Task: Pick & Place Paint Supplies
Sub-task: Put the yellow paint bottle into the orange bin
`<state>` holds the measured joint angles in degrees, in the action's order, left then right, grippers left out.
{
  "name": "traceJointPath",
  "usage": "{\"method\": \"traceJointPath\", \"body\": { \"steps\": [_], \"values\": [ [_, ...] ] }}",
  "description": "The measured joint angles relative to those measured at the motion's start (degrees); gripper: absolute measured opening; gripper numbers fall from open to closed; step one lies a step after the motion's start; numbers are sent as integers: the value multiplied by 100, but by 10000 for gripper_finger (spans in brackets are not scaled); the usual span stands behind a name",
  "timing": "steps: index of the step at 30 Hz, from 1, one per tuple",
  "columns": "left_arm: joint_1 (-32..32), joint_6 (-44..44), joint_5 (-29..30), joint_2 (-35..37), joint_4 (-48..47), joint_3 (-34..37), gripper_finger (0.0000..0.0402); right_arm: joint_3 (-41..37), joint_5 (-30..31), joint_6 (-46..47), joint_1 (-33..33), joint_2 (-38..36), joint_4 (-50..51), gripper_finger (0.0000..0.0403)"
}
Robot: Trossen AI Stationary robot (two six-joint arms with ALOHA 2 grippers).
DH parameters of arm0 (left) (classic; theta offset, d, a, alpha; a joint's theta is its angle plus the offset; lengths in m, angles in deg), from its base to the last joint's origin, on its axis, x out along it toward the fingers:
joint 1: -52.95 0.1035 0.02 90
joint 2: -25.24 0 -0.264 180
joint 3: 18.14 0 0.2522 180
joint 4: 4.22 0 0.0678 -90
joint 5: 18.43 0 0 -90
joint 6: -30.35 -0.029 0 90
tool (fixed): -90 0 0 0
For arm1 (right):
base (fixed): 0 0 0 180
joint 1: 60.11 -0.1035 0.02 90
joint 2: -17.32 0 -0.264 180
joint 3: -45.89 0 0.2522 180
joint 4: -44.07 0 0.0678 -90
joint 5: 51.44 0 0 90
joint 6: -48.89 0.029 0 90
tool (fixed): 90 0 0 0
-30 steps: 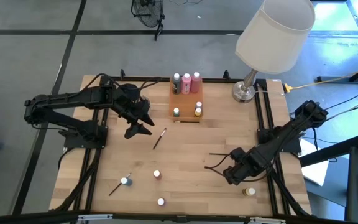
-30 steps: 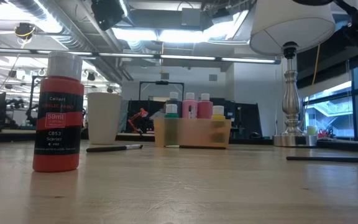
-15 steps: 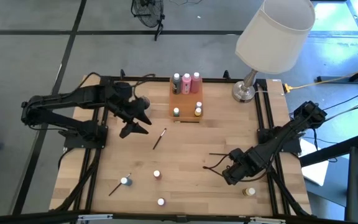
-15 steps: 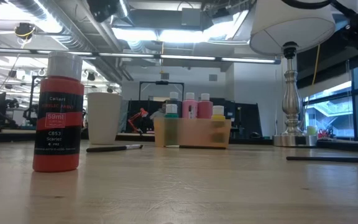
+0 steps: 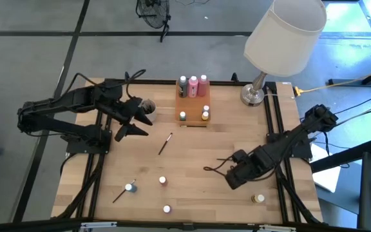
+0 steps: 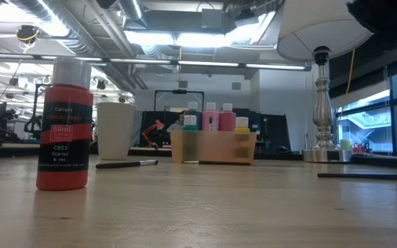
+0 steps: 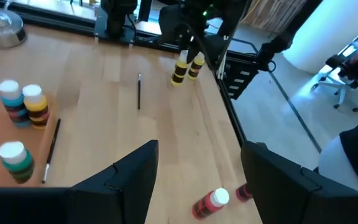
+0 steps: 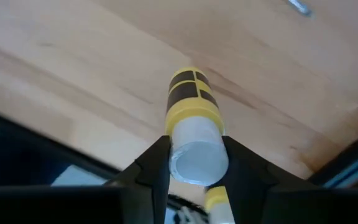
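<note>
At 10 o'clock the left gripper (image 5: pixel 129 122) hangs empty, fingers spread wide, beside the grey cup (image 5: pixel 148 106). At 12 sits the tray (image 5: pixel 192 113) with six bottles (image 5: pixel 193 85). A brush (image 5: pixel 165 143) lies near centre. At 4 o'clock the right gripper (image 8: pixel 194 163) pinches a yellow pot (image 8: pixel 192 127).

even overhead light; ceiling strips (image 6: pixel 185 38) glare in the low view; near red bottle (image 6: pixel 64 124) soft, right wrist view blurred.
</note>
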<state>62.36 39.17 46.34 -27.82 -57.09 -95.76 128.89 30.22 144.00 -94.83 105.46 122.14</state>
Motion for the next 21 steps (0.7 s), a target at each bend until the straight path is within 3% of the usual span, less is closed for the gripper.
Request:
{"method": "traceJointPath", "body": {
  "steps": [11, 17, 21],
  "values": [
    [-2, 433, -344, 254, -158, 0, 226, 1323, 1155, -945, 392, -11, 639, 120],
    [-2, 660, -344, 321, -156, 0, 226, 2120, 1804, -2021, 841, -13, 929, 120],
    [-2, 716, -342, 321, -156, 0, 226, 2566, 1930, -2876, 1252, 0, 1063, 120]
  ]
}}
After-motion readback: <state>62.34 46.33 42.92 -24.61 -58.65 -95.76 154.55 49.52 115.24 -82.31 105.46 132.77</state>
